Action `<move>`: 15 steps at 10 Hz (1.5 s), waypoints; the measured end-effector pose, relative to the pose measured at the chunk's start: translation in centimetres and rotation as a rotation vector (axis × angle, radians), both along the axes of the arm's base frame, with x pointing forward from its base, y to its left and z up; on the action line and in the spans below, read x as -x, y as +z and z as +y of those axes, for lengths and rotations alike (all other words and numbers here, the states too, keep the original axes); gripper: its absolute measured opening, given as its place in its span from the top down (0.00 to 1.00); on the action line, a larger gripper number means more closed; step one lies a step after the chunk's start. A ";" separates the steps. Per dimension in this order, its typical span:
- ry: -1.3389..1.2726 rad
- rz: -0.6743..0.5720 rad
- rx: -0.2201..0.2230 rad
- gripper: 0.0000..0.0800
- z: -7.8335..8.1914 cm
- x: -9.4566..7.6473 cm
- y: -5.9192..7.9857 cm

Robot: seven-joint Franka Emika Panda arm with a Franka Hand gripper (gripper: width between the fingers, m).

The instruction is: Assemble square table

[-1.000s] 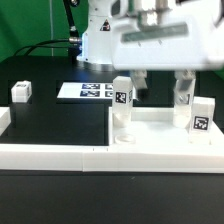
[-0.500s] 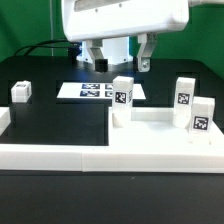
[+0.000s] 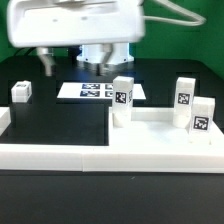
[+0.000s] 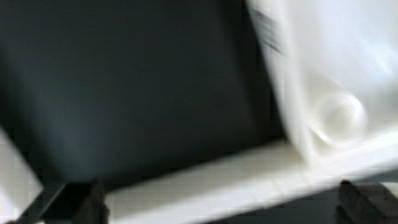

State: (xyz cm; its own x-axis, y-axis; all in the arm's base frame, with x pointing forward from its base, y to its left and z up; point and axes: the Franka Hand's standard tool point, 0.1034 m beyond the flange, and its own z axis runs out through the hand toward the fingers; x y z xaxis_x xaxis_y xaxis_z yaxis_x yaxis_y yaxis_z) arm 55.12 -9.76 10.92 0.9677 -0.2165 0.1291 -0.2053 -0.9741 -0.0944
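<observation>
The gripper (image 4: pixel 217 205) is wide open and holds nothing. The square table (image 3: pixel 155 128) lies on the exterior view's right, with three legs (image 3: pixel 123 100) standing on it. The last leg (image 3: pixel 21 92) sits well apart. It is blurry, but I think the gripper should first move left in the exterior view, then drop over that leg and squeeze gently.

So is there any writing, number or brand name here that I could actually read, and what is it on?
No readable words, numbers or brand names anywhere.
Standing legs: black-and-white square code patterns, not lettering.
Marker board: several patterns of the same kind, no text.
Loose leg: its mark is too small to make out.
Wrist view: too blurred to show any mark.
</observation>
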 end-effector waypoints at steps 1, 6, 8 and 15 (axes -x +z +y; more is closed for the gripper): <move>0.058 -0.007 0.030 0.19 -2.4 0.9 -0.2; 0.222 -0.017 0.091 0.19 -3.2 1.4 -0.6; 0.229 0.014 0.076 0.19 -3.5 2.1 -1.1; 0.178 0.512 -0.038 0.19 -8.9 10.2 -5.1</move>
State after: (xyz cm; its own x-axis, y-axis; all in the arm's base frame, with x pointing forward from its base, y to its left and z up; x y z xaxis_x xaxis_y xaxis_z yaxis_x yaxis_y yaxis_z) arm 44.90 -18.62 5.79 0.9268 -0.0392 -0.3734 -0.0667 -0.9959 -0.0611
